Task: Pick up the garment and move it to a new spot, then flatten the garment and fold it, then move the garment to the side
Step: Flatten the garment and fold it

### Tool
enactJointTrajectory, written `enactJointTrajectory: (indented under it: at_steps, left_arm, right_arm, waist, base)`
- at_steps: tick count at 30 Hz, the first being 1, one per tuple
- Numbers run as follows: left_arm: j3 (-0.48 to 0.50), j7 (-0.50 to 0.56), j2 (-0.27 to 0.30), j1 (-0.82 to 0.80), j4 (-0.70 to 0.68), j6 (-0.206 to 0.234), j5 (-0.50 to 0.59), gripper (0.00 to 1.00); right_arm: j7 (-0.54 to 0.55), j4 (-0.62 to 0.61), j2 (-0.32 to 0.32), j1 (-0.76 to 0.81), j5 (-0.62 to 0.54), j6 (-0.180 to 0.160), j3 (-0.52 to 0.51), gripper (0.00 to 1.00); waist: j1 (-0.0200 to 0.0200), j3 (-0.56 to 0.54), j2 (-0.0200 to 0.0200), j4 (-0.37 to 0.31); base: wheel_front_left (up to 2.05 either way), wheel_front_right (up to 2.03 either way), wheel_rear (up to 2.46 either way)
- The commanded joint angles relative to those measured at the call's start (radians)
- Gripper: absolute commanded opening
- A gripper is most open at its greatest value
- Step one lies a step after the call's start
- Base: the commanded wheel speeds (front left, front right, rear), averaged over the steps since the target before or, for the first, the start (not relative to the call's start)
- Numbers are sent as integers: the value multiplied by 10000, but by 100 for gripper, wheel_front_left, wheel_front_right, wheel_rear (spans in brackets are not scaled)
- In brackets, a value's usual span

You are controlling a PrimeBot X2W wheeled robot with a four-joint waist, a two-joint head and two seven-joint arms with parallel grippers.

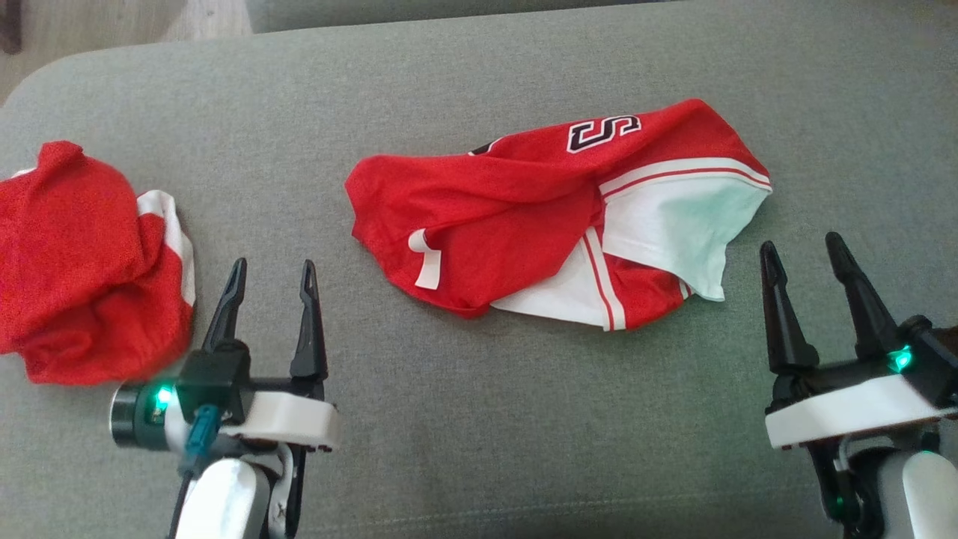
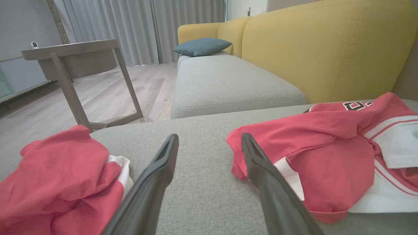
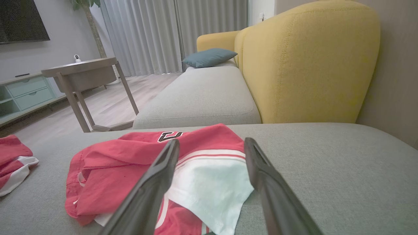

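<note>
A red and white garment (image 1: 554, 217) with a black and white letter lies crumpled in the middle of the grey cushion (image 1: 479, 434). The left wrist view has it at the right (image 2: 326, 140), and the right wrist view has it just past the fingers (image 3: 130, 156). A second red and white garment (image 1: 90, 269) is bunched at the left edge (image 2: 58, 176) (image 3: 13, 160). My left gripper (image 1: 274, 263) (image 2: 209, 137) stands open between the two garments and holds nothing. My right gripper (image 1: 801, 243) (image 3: 212, 141) is open too, just right of the middle garment's white corner.
Behind the cushion rises a yellow sofa back (image 2: 326, 49), with another grey seat (image 2: 228, 85) and a blue pillow (image 2: 200, 45). A wooden side table (image 2: 72, 55) stands on the wood floor off the cushion's left end. Bare cushion lies in front of both grippers.
</note>
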Motion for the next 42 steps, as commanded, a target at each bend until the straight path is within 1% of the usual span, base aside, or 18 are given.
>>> enactJointTrajectory:
  at_steps: [1, 10, 13, 15, 17, 21, 24, 28, 31, 34, 35, 36, 37, 38, 42]
  left_arm:
    - [362, -100, 154, -216, -375, 83, 39, 100]
    - [306, -100, 152, -171, -414, 88, 54, 100]
    - [228, -100, 188, -282, -378, -9, 74, 100]
    - [75, -41, 211, -482, -240, -231, 43, 100]
    - [-96, 249, 166, -810, -19, -537, -101, 100]
    - [-394, 1328, -49, -1667, 806, -1244, -617, 100]
    - [-348, 2106, -241, -2332, 1684, -1645, -1209, 100]
    - [-158, 2972, -381, -3150, 2978, -1963, -1862, 100]
    - [-63, 3247, -436, -3647, 3670, -2141, -2162, 100]
    - [-15, 3390, -479, -3955, 4230, -2223, -2348, 100]
    - [-11, 3427, -486, -4029, 4405, -2268, -2402, 82]
    - [-12, 3438, -494, -4101, 4552, -2322, -2452, 58]
    - [-23, 3410, -499, -4167, 4678, -2363, -2472, 32]
    - [-49, 3432, -503, -4209, 4827, -2388, -2483, 0]
    - [-131, 3382, -519, -4304, 5103, -2433, -2478, 0]
  right_arm:
    - [11, -389, -35, -91, -84, 75, 168, 100]
    - [68, -475, -1, -56, -74, 75, 150, 100]
    - [77, -486, -2, -80, -64, 75, 143, 100]
    - [80, -492, -9, -113, -51, 75, 142, 100]
    - [91, -500, -19, -161, -39, 75, 161, 100]
    - [89, -467, -56, -308, 3, 75, 241, 100]
    - [89, -401, -65, -424, 47, 75, 291, 100]
    - [83, -302, -47, -539, 92, 75, 319, 100]
    - [55, -236, -34, -600, 110, 75, 305, 100]
    - [17, -170, -29, -630, 125, 75, 248, 100]
    - [7, -154, -28, -644, 127, 75, 249, 100]
    - [-2, -140, -29, -658, 129, 75, 253, 100]
    - [-7, -126, -28, -667, 129, 75, 250, 100]
    - [-9, -112, -27, -676, 128, 75, 246, 100]
    - [10, -47, -36, -696, 126, 75, 215, 100]
  waist:
    - [0, -11, -1, 5]
    - [0, 40, -1, 27]
    - [0, 118, -1, 25]
    - [0, 201, -1, 18]
    - [0, 315, -1, -5]
    - [0, 557, -1, -121]
    - [0, 755, -1, -267]
    - [0, 1011, -1, -463]
    - [0, 1135, -1, -578]
    - [0, 1201, -1, -621]
    - [0, 1217, -1, -634]
    - [0, 1229, -1, -641]
    - [0, 1236, -1, -642]
    - [0, 1236, -1, -644]
    - [0, 1201, -1, -630]
  base:
    - [0, 0, 0]
    - [0, 0, 0]
    - [0, 0, 0]
    - [0, 0, 0]
    - [0, 0, 0]
    - [0, 0, 0]
    - [0, 0, 0]
    - [0, 0, 0]
    - [0, 0, 0]
    - [0, 0, 0]
    - [0, 0, 0]
    - [0, 0, 0]
    - [0, 0, 0]
    - [0, 0, 0]
    - [0, 0, 0]
